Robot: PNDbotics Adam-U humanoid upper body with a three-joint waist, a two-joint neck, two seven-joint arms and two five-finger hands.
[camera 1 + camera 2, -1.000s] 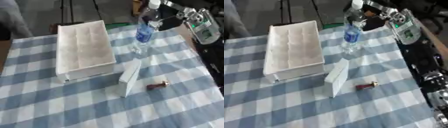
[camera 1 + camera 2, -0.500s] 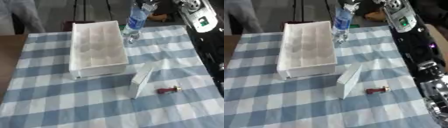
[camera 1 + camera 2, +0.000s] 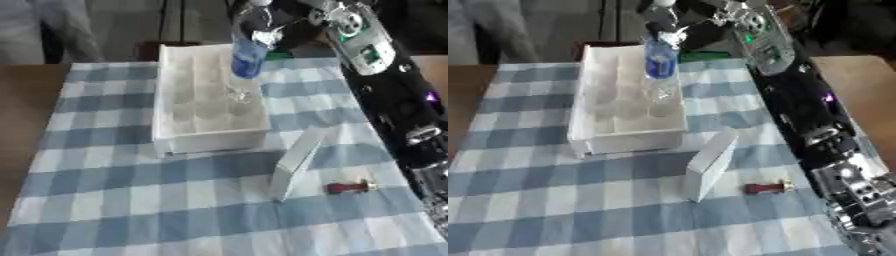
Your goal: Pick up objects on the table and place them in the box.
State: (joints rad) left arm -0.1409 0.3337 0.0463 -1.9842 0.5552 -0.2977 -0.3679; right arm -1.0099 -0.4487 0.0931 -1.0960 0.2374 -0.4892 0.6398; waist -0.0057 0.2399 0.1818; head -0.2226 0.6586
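Note:
A clear water bottle (image 3: 248, 59) with a blue label and a white cap hangs upright over the right half of the white box (image 3: 210, 141), its base still above the box. My right hand (image 3: 700, 21) is shut on the bottle near its cap, and the black arm runs down the right side. On the checked cloth in front of the box a slim white carton (image 3: 296, 161) stands on edge. A small red and brown thing (image 3: 350, 187) lies to its right. My left hand does not show.
The blue and white checked cloth (image 3: 131, 200) covers the table. Bare brown wood (image 3: 22, 125) shows along the left edge and at the right (image 3: 859, 90) beyond my arm. A green thing (image 3: 706, 54) lies behind the box.
My right hand has carried the bottle to the left, from above the cloth beside the box to over the box's inside. The camera has also shifted.

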